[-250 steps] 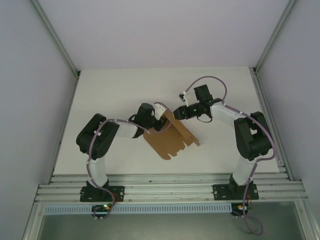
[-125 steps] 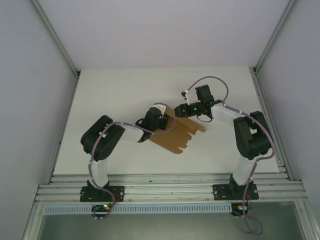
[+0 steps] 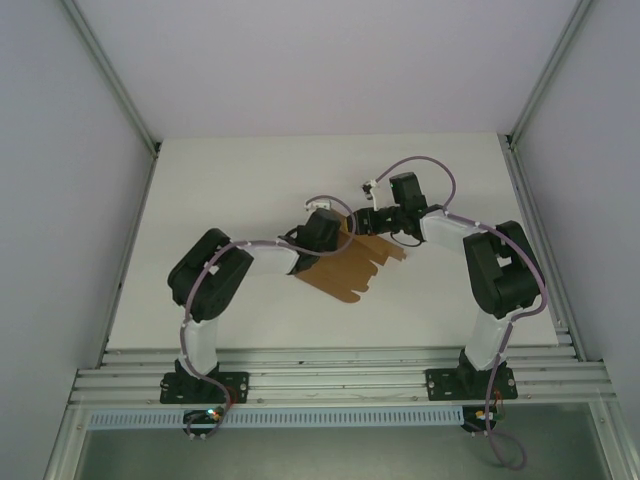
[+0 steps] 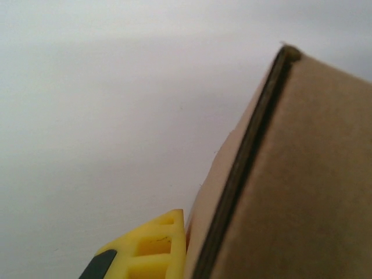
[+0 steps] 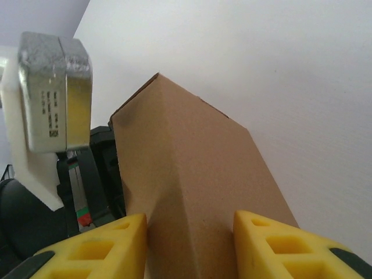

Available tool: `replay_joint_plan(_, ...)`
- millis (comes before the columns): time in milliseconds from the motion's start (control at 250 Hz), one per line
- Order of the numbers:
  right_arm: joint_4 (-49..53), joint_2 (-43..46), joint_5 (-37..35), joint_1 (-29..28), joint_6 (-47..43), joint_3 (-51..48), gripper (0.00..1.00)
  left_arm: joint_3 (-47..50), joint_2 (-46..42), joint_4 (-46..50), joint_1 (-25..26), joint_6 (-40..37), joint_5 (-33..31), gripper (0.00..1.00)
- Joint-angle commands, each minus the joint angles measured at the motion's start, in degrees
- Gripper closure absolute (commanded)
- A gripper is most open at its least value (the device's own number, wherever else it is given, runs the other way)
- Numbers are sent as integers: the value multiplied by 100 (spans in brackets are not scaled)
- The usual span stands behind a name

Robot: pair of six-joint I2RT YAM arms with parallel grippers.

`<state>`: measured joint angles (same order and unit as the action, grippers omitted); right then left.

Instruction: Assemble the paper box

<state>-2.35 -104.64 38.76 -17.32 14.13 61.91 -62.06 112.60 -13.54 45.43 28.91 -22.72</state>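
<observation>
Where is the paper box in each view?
Top external: paper box at the table's centre, flaps pointing right.
Left wrist: right half of the frame, folded edge running diagonally.
Right wrist: centre, rising from the bottom edge.
Shared landmark: the white table behind the box.

one paper box (image 3: 350, 268), a single brown cardboard piece. two arms: one left arm (image 3: 215, 275) and one right arm (image 3: 495, 265). two grippers, one per arm: the left gripper (image 3: 340, 240) and the right gripper (image 3: 362, 222). two yellow fingers (image 5: 96, 250) count in the right wrist view, one yellow finger (image 4: 154, 247) in the left wrist view. two cables (image 3: 425, 160), one looping along each arm. one white table (image 3: 230, 190). one silver-and-white camera block (image 5: 52, 93). two black base plates (image 3: 205, 383).
</observation>
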Motion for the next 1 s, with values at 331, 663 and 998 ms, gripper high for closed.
replay_joint_plan(331, 1643, 887, -786, 315, 105, 374, 39, 1217, -923, -1629, -343, -470, 402, 100)
replay_joint_plan(663, 1832, 2431, -1187, 765, -586, 293, 0, 1542, -1479, -1158, -432, -19, 902, 100)
replay_joint_plan(998, 2137, 2786, -1670, 591, -1104, -175, 0, 1498, -1445, -1228, -435, 161, 1163, 100)
